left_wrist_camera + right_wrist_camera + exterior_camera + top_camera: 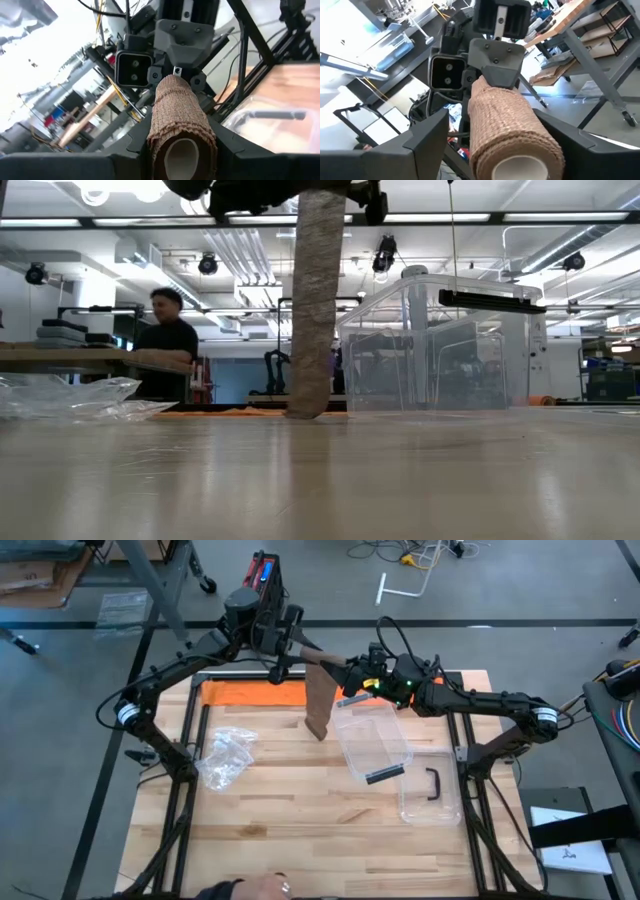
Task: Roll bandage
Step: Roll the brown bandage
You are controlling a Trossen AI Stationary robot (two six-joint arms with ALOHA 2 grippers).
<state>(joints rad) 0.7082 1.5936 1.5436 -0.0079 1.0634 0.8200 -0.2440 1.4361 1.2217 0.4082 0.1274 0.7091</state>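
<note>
A tan bandage roll point(325, 660) is held level, high above the table's far middle, between my two grippers, which face each other. My left gripper point(303, 652) is shut on one end. My right gripper point(350, 673) stands open around the other end point(515, 150), with a clear gap beside one finger point(427, 140). From the roll a loose strip of bandage point(318, 300) hangs straight down. The strip's lower end point(305, 412) rests on the wooden table point(300, 830). My left gripper pinches the roll's near end point(182, 135) between its two fingers point(127, 150), one on each side of the wound cloth. The fingers lie level along the roll's length. The roll is lifted clear and level, and its strip hangs below it.
A clear plastic box point(375, 740) stands to the right of the hanging strip, and its lid point(430, 795) lies nearer the table's right edge. A crumpled plastic bag point(225, 755) lies at the left. An orange mat point(255, 692) lies at the far edge. A person's hand point(265, 887) shows at the near edge.
</note>
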